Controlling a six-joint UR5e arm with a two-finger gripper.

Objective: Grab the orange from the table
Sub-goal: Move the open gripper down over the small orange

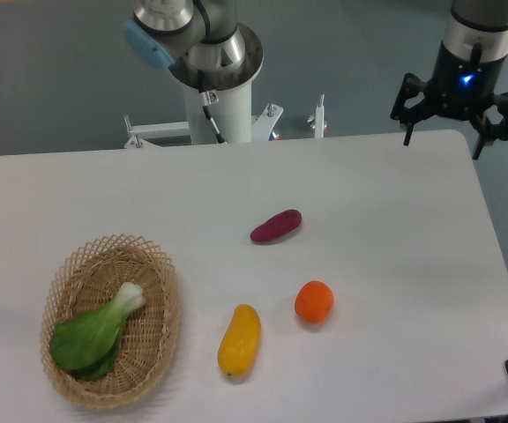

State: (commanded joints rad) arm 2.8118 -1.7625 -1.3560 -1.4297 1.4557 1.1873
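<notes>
Table (386, 203): white top with rounded corners, fills most of the frame from the left edge to the right.

Arm base (214, 62): grey and white column, top centre, behind the far table edge.

Wicker basket (161, 304): lower left of frame, oval, holding a leafy green vegetable (91, 333) with a pale stalk end pointing up-right.

Tool (442, 132): upper right of frame, black, blue light lit on its body, hanging over the far right corner of the table. Fingers spread wide apart, tips pointing down, nothing between them. Well apart from every item on the table.

Yellow-orange oblong fruit (239, 340): lower centre, lying lengthwise, tilted slightly right at the top.

Purple oval vegetable (276, 226): centre of frame, lying on a slant.

Orange (314, 301): lower centre-right, resting on the table, just right of the oblong fruit's upper end and below the purple vegetable. Touches neither; bare table all round it.

Step in hand, as I judge it: approach, not yet begun. To do it well, bring the tool down-left across the frame until it is centred above the orange, then descend straight with the fingers wide. Set the finger line so neither finger sweeps toward the oblong fruit, the nearer neighbour. Round, smooth fruit likely rolls if struck off-centre, so close across its widest part.
</notes>
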